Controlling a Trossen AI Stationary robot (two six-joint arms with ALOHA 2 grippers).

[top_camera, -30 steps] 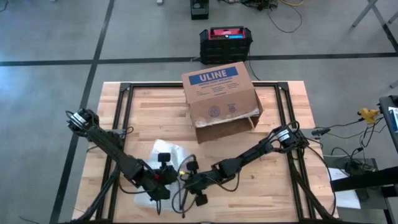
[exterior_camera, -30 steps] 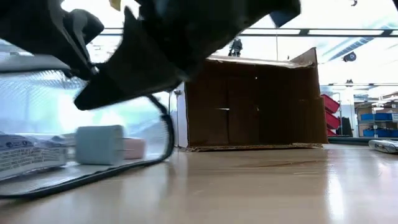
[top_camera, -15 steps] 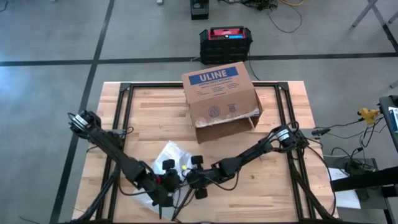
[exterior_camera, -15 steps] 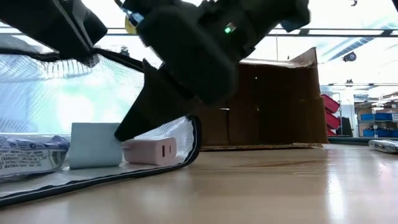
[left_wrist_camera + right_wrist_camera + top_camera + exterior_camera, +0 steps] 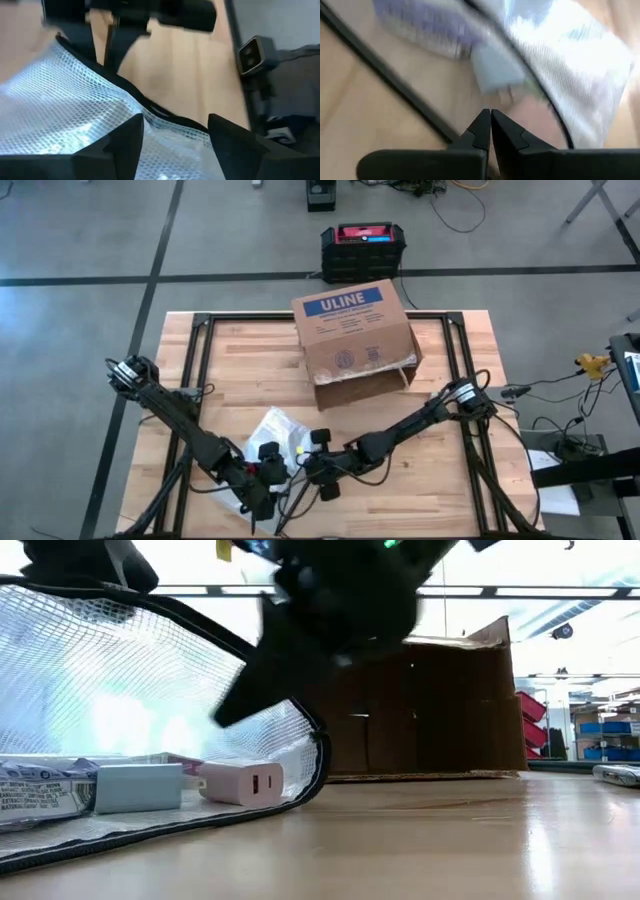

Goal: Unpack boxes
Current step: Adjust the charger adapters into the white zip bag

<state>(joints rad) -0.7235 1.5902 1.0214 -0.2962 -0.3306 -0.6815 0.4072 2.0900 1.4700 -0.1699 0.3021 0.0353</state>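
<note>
Left gripper (image 5: 172, 131) jaws now apart, pouch (image 5: 150, 720) released near box (image 5: 355, 340); right gripper (image 5: 490, 120) jaws together. You pull contents next.

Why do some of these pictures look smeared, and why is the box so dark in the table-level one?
Right wrist view: mesh pouch and its contents smear, likely motion. Low view: bright windows behind leave the cardboard box in silhouette, the arm overhead blurs. High view: even and sharp.

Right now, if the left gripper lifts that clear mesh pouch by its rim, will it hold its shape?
Probably not: the clear mesh pouch looks floppy, its black rim curving and sagging to the table. The pink charger and pale blue charger lie loose inside and would likely slide toward the low end.
</note>
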